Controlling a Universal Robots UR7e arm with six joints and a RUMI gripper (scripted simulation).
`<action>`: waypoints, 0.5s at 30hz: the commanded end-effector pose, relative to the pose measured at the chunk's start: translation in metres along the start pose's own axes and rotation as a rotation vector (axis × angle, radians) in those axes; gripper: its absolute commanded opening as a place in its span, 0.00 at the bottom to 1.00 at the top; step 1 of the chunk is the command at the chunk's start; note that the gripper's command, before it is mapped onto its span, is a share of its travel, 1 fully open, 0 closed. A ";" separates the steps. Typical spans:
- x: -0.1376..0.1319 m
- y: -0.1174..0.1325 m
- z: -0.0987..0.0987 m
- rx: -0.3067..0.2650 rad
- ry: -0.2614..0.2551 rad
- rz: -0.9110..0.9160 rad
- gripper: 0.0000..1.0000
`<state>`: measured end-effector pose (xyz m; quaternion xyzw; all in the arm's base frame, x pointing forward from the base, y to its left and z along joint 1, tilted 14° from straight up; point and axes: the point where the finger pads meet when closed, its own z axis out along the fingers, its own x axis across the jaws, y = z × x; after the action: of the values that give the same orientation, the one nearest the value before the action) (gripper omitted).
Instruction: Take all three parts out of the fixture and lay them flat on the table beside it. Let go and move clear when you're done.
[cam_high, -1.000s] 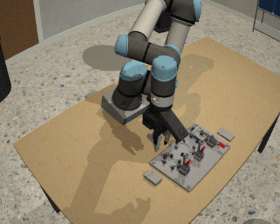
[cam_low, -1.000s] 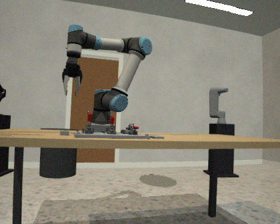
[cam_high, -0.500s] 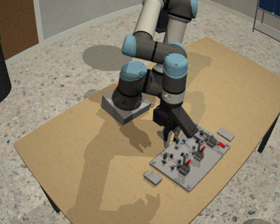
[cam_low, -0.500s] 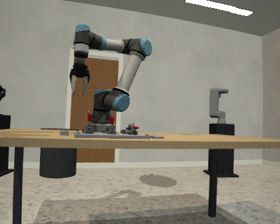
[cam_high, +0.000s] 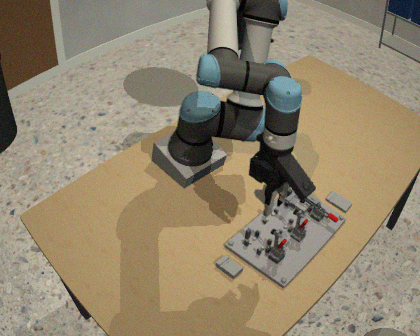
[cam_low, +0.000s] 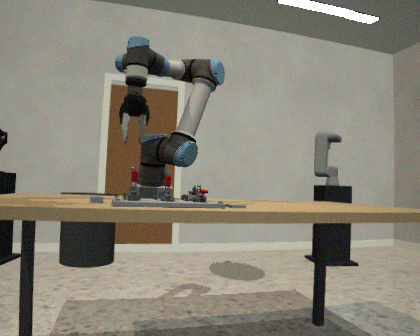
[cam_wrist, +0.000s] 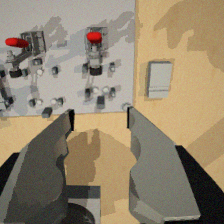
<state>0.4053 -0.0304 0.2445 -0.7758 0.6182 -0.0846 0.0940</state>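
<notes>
The grey fixture plate (cam_high: 305, 250) (cam_wrist: 65, 10) carries three clamps. Two red clamp handles (cam_high: 282, 243) (cam_high: 304, 223) stand up, and the third red handle (cam_high: 333, 218) (cam_low: 204, 191) lies low. The two stations with raised handles show bare pins. Whether a part sits at the third station cannot be told behind my gripper. One grey part (cam_high: 229, 266) (cam_low: 96, 199) (cam_wrist: 160, 77) lies flat beside the plate, near the first clamp. Another grey part (cam_high: 339, 201) (cam_low: 235, 206) lies flat beyond the opposite end. My gripper (cam_high: 273, 210) (cam_low: 134, 140) (cam_wrist: 100, 109) is partly open, empty and high above the table, near the plate's robot-side edge in the wrist view.
The robot's grey base block (cam_high: 187, 172) stands on the wooden table (cam_high: 90, 215), on the side of the plate where my gripper hangs. The upright clamps and small pins stick up from the plate. The table's edge (cam_high: 345, 271) runs close past the plate's far side.
</notes>
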 end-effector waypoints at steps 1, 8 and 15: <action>-0.018 -0.008 0.000 -0.001 0.002 0.001 0.28; -0.039 -0.017 0.000 -0.001 0.002 0.001 0.28; -0.069 -0.029 0.000 -0.001 0.002 0.001 0.28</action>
<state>0.4141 0.0269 0.2492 -0.7758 0.6181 -0.0844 0.0942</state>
